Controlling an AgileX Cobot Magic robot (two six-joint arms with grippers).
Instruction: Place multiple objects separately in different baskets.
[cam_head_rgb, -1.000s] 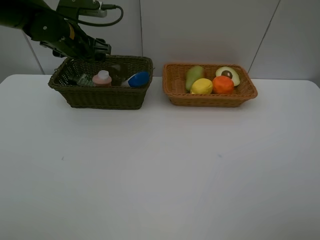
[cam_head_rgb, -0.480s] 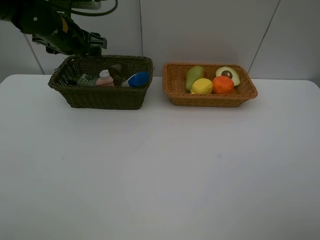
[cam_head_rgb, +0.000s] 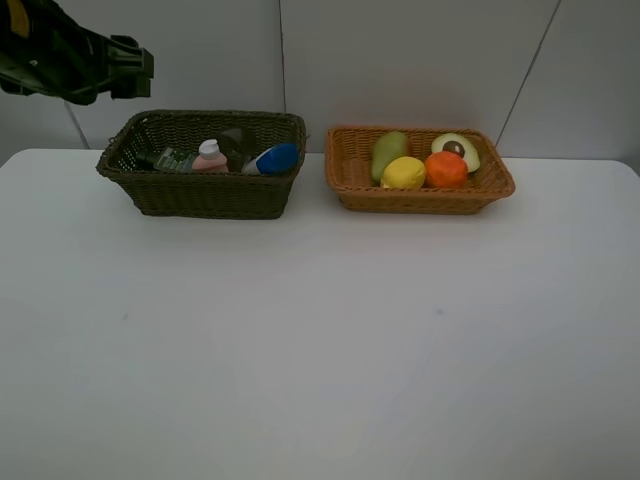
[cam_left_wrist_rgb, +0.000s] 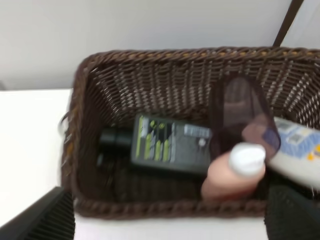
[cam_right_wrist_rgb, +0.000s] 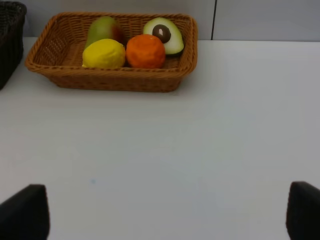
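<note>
— At the far left of the table (cam_head_rgb: 300, 350), where are you seeing the left gripper (cam_head_rgb: 130, 72) sitting?

— You are looking at it hanging above and beyond the dark basket (cam_head_rgb: 200, 195), off toward ten o'clock from the basket's middle, jaws standing apart and gripping nothing. The basket's contents are lying below it, untouched.

— What are you getting from the left wrist view that the high camera is hiding?

— You are seeing straight down into the dark basket (cam_left_wrist_rgb: 85, 150): the dark green bottle (cam_left_wrist_rgb: 165, 145) is lying flat, the pink bottle (cam_left_wrist_rgb: 235, 172) is resting against it, and the white blue-capped bottle (cam_left_wrist_rgb: 295, 150) is lying at the pink one's far side. A dark, see-through cup (cam_left_wrist_rgb: 240, 117) is sitting behind them, blurred.

— And the right gripper (cam_right_wrist_rgb: 165, 217)?

— You are finding it spread wide over bare table, well short of the light basket (cam_right_wrist_rgb: 115, 80). The pear (cam_right_wrist_rgb: 102, 27), lemon (cam_right_wrist_rgb: 104, 54), orange (cam_right_wrist_rgb: 145, 51) and avocado half (cam_right_wrist_rgb: 165, 35) are lying inside, at twelve o'clock from that gripper.
</note>
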